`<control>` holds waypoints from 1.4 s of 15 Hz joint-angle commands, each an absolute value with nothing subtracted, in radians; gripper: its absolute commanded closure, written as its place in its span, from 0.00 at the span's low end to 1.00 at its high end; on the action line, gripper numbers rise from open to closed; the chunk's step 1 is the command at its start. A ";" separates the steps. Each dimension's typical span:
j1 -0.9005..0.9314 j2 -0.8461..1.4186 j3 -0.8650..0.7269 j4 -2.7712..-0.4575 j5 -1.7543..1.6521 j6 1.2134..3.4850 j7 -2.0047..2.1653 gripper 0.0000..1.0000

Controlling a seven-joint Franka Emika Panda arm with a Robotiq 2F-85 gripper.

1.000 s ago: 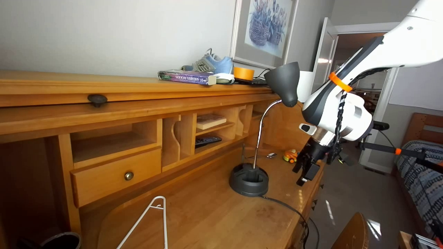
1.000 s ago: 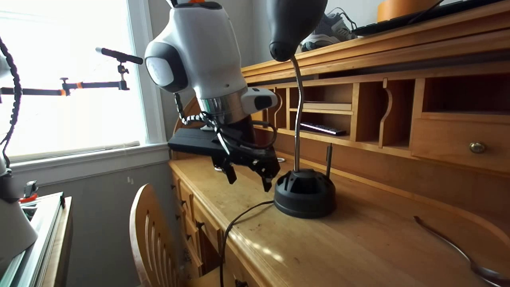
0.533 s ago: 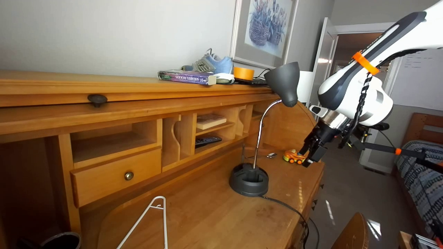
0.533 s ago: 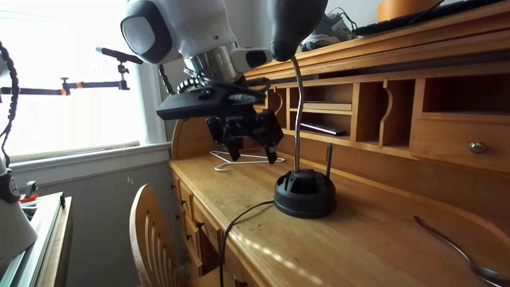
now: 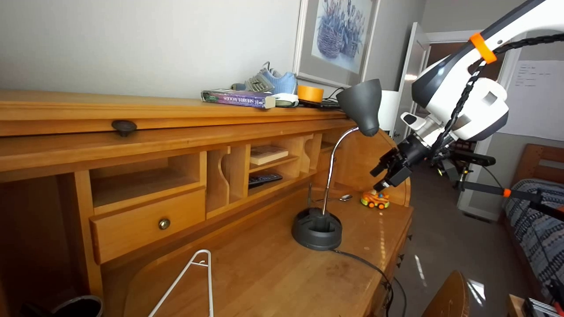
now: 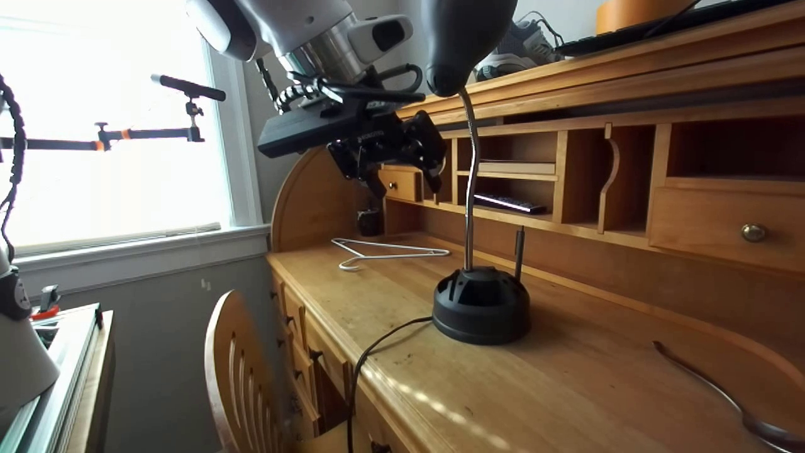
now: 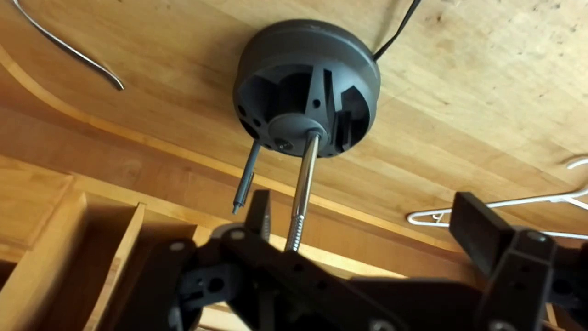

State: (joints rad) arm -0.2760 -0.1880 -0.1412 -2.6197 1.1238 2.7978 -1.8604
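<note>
Black two-fingered gripper [image 6: 407, 187] — released, jaws spread wide — hangs above brown wooden desk [image 6: 553, 384], near dark-grey gooseneck lamp [image 7: 298, 124] set inside front edge.

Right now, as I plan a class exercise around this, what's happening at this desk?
A robot arm holds its gripper above a wooden desk, jaws open and nothing held. A gooseneck lamp stands upright nearby; both exterior views show a gap between it and the gripper. A white hanger lies on one side of the lamp, a spoon and an orange toy car on the other.
</note>
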 commanded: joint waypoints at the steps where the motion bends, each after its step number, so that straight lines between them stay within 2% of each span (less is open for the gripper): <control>1: -0.215 -0.163 -0.173 -2.593 1.364 2.800 -2.128 0.00; 6: -0.200 -0.094 -0.174 -2.509 1.715 2.791 -2.482 0.00; 12: -0.215 0.095 -0.165 -2.409 2.097 2.704 -2.871 0.00; 14: -0.198 0.115 -0.171 -2.358 1.995 2.696 -2.728 0.00; 21: -0.147 0.185 -0.203 -2.270 2.035 2.634 -2.762 0.00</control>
